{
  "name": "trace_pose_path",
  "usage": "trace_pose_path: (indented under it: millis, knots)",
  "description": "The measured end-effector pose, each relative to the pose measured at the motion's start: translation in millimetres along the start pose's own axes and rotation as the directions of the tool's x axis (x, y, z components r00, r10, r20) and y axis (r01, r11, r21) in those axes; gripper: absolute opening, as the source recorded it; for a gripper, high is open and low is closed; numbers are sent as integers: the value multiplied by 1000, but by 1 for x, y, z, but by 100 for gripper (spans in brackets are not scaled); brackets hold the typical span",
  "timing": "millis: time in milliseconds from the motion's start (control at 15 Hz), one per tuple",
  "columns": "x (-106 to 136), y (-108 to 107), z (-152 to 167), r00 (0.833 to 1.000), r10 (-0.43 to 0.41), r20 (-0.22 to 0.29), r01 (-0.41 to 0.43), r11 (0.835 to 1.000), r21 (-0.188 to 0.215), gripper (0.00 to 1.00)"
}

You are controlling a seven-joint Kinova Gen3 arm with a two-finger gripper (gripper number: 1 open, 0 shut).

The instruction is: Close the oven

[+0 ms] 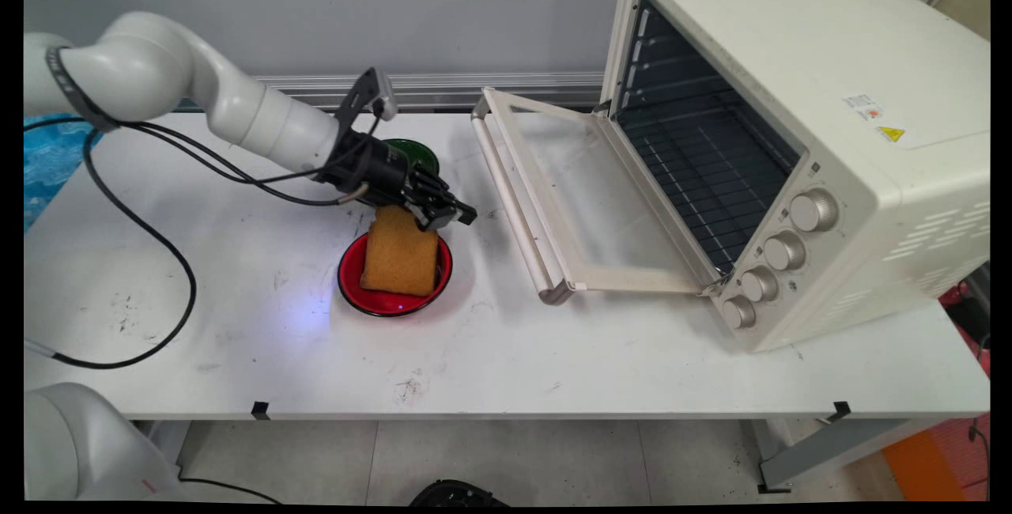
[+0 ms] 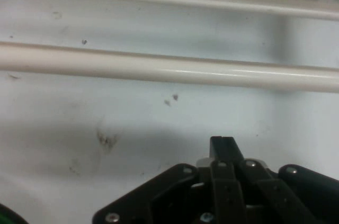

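My black gripper (image 1: 457,215) hangs low over the table, pointing right toward the toaster oven's open door (image 1: 601,205). In the hand view its fingertips (image 2: 224,149) are pressed together with nothing between them. Just below and left of it, an orange-brown spongy slab (image 1: 401,253) leans in a red bowl (image 1: 395,300); the gripper's body sits over the slab's top edge, and I cannot tell whether they touch. The door's cream handle bar (image 2: 169,69) runs across the hand view, ahead of the fingers.
A cream toaster oven (image 1: 791,126) stands at the right with its door folded down onto the table and a wire rack (image 1: 704,158) inside. A green bowl (image 1: 423,155) sits behind the arm. Black cables (image 1: 158,245) loop over the table's left side.
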Motion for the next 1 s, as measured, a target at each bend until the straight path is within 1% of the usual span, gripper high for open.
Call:
trace_pose_path:
  millis: [533,1000]
  knots:
    - [-3,-10,37,1000,0,10,0,1000,25,0]
    - [4,-14,55,1000,-4,-4,4,999,38,0]
